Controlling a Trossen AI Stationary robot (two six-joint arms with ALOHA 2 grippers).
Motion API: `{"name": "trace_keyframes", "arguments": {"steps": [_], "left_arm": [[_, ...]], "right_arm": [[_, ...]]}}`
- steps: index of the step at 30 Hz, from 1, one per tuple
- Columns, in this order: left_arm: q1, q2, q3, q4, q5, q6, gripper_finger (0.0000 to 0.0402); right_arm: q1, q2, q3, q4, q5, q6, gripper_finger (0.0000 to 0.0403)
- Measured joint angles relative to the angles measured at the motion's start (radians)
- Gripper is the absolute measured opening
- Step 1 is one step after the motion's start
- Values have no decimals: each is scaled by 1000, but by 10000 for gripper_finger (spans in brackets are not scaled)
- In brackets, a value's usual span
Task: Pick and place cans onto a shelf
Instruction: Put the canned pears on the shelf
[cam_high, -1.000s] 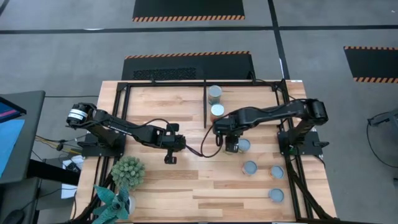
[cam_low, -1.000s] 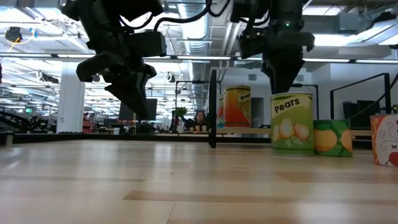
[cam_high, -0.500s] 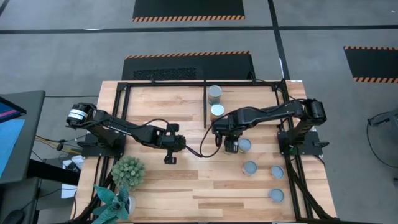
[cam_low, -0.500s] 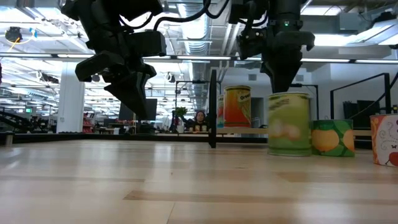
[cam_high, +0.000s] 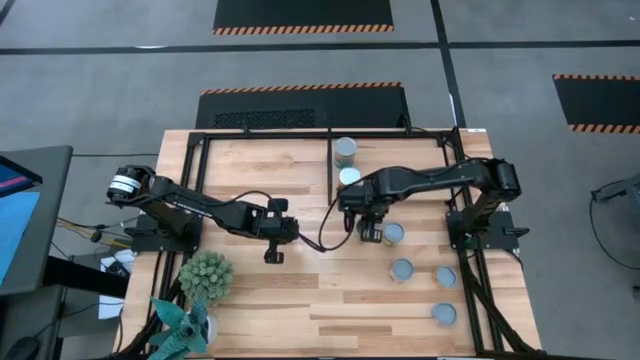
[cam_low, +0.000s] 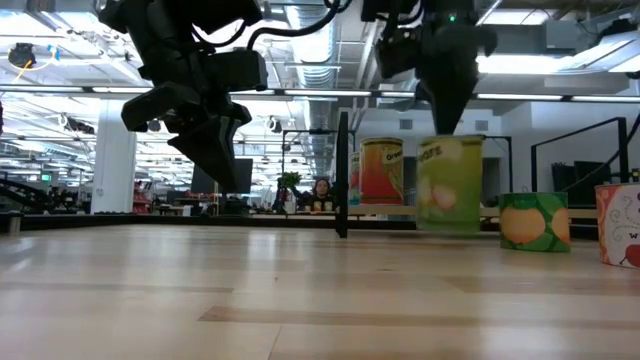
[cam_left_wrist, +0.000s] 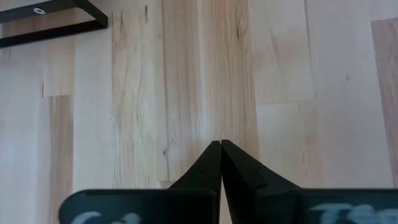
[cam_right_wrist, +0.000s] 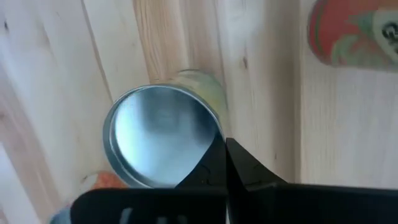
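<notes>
Cans are the job here, and one green can (cam_low: 447, 185) is in hand. The right fingers (cam_low: 445, 100) are closed tight on its rim, pinching the thin wall at the edge of the shiny top (cam_right_wrist: 163, 134). In the low view it appears to hang just clear of the desk (cam_high: 300, 300), near the middle and just right of the shelf's divider bar.

Two cans (cam_high: 345, 150) stand on the shelf (cam_high: 270, 133), right beside that divider, one behind the other. Another can (cam_high: 392, 233) sits on the desk just right of the right fingers, and three more (cam_high: 401, 269) wait nearer, toward the right edge.

The left fingers (cam_left_wrist: 211, 162) are shut on nothing and hover over bare wood left of centre.

The step looks like the carry: grasp made, can off the desk. The next move calls for taking it far and slightly right to a free spot by the placed cans, without knocking them or the divider. A rim pinch is a slim hold, so the can may swing or slip.
</notes>
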Motion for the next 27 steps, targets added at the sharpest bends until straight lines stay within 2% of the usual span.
{"name": "trace_keyframes", "arguments": {"steps": [8,11,19,27], "left_arm": [[0,0,0,0,0,16,0],[0,0,0,1,0,16,0],[0,0,0,1,0,16,0],[0,0,0,2,0,16,0]], "right_arm": [[-50,-53,35,-78,12,-11,3],[-92,-87,36,-97,52,-16,3],[-259,-166,36,-92,67,-103,2],[-441,-143,36,-19,43,-210,2]]}}
